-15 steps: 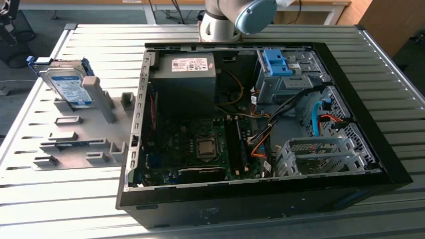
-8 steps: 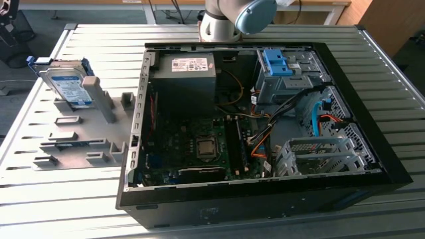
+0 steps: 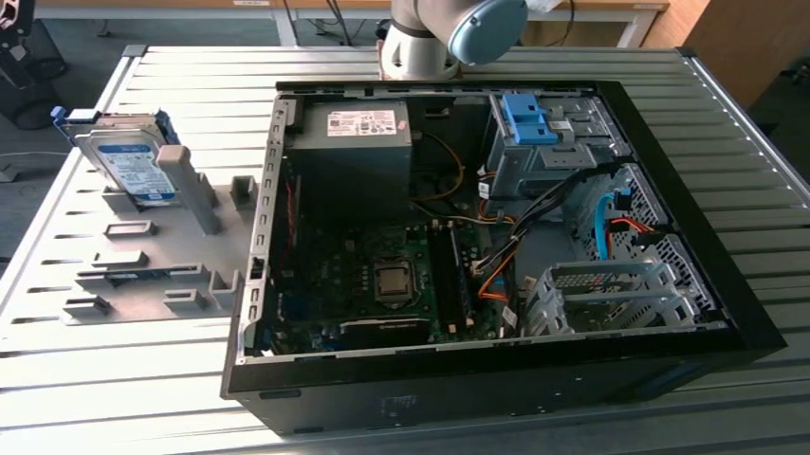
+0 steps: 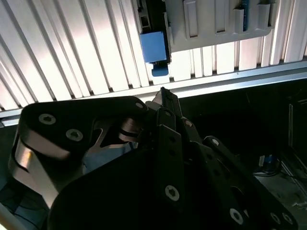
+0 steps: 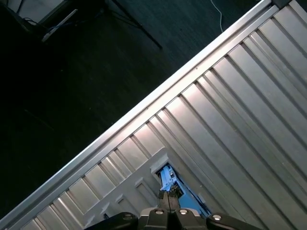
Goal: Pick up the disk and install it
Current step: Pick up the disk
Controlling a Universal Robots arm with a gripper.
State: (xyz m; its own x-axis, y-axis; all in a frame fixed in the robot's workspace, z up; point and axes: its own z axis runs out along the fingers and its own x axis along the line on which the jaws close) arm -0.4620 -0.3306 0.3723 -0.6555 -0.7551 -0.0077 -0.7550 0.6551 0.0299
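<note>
Disk (image 3: 127,163) partly behind grey holder post (image 3: 190,190)

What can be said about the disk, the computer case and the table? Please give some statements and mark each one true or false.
1. The disk stands upright in the grey holder, at the exterior view's left. True.
2. The computer case has its side cover on. False: it lies open, with its motherboard showing.
3. The disk sits inside the computer case. False: it is in the grey holder, outside the case.
4. The table has a ribbed metal top. True.
</note>
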